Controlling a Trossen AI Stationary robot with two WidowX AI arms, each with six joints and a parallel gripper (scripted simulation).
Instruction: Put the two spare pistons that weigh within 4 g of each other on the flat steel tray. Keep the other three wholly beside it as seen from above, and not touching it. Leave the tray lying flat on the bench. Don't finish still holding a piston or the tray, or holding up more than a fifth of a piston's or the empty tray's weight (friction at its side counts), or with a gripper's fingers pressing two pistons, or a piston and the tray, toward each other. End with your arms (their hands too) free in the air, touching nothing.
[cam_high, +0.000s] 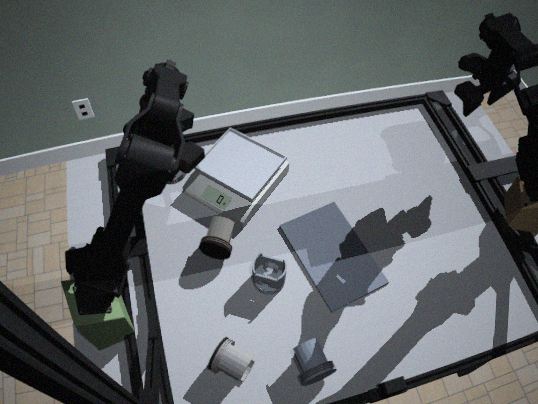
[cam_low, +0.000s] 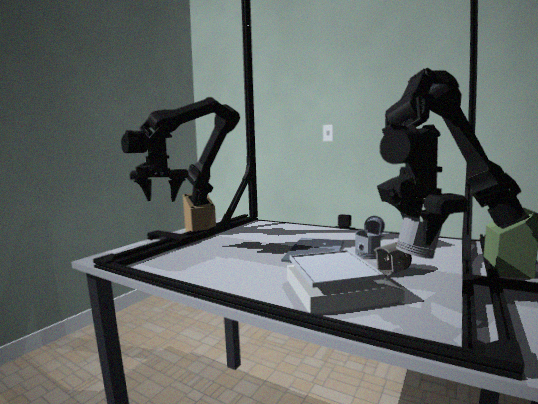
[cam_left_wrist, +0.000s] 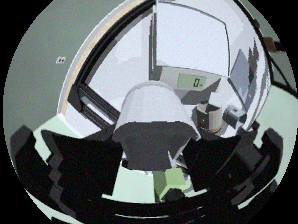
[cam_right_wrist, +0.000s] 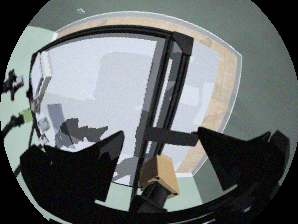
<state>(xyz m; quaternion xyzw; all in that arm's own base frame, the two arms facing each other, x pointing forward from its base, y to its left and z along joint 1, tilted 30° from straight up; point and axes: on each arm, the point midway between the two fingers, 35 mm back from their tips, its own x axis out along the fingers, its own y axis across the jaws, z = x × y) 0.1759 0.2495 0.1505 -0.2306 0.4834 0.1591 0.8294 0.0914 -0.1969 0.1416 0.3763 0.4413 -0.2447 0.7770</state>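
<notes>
Pinching a pale piston (cam_low: 416, 239) (cam_left_wrist: 154, 107) in the left gripper (cam_high: 181, 167) (cam_low: 419, 220) (cam_left_wrist: 152, 121), just left of the scale (cam_high: 242, 162) (cam_low: 332, 270) (cam_left_wrist: 190, 37) (cam_right_wrist: 42, 75) in the top view. Lying outside the tray (cam_high: 310, 235) (cam_low: 325, 245) (cam_left_wrist: 240, 75) (cam_right_wrist: 55, 112): a brownish piston (cam_high: 218, 237) (cam_low: 392, 259) (cam_left_wrist: 209, 117) near the scale, a grey piston (cam_high: 269, 274) (cam_low: 367, 244) (cam_left_wrist: 234, 116) left of the tray, a cream piston (cam_high: 231, 359) at near left, a blue-grey piston (cam_high: 314, 361) at near centre. Hanging in the air at far right, fingers spread: the right gripper (cam_high: 484, 100) (cam_low: 161, 199) (cam_right_wrist: 161, 133).

The table (cam_high: 350, 165) (cam_low: 190, 275) carries a steel tray (cam_high: 320, 235) (cam_low: 320, 245) (lying flat) and four pistons.
</notes>
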